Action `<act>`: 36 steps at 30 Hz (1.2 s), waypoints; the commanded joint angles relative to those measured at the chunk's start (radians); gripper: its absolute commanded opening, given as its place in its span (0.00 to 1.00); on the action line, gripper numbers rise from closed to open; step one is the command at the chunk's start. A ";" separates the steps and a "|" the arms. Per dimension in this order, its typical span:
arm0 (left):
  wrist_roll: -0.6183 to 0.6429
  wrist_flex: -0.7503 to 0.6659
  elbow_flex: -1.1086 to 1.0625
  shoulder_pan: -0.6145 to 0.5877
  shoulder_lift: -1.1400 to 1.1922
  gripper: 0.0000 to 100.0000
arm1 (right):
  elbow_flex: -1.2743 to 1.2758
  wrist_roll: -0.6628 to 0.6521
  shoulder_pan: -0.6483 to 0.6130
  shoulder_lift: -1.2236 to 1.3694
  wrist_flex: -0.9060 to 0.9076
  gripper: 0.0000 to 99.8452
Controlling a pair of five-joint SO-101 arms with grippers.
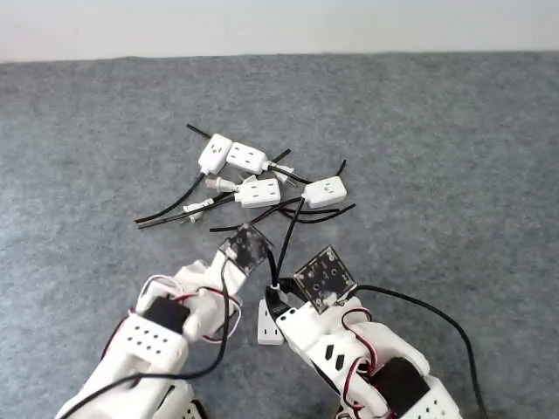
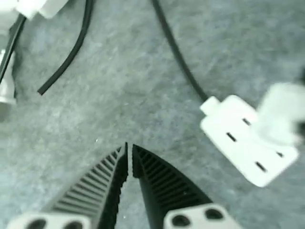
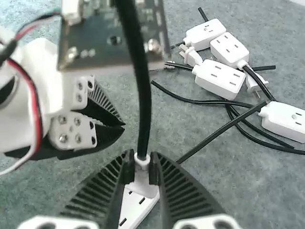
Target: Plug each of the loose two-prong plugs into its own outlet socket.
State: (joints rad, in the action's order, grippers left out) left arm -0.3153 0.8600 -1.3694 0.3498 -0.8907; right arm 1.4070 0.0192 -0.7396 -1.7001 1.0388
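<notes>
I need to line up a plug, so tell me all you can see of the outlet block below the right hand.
The outlet block is white and plastic-looking, with paired slots on its face. The right hand is shut on a white plug above it, where a black cord leaves the plug. The block appears to lie on the grey carpet, apart from the other blocks farther out.

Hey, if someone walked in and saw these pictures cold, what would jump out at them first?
The pile of white sockets, plugs and black cords in the middle of the grey mat catches the eye first. Nearer the arms, the right gripper is clamped on a plug at its cord end, above a lone socket apart from the pile. The left gripper sits shut and empty beside it.
</notes>
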 commanded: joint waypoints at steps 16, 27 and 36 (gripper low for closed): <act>0.140 -0.060 -0.018 0.006 -0.054 0.01 | -0.005 -0.008 -0.001 0.002 -0.027 0.01; 0.562 -0.436 -0.064 -0.301 -0.054 0.01 | -0.028 0.020 0.059 0.131 -0.079 0.01; 0.562 -0.525 -0.101 -0.305 -0.054 0.01 | -0.173 0.058 0.085 0.476 -0.081 0.01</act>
State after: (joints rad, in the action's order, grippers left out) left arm 0.2401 0.3644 -1.4799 0.0537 -0.9291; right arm 1.3226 0.0637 -0.6690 -1.3057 0.9805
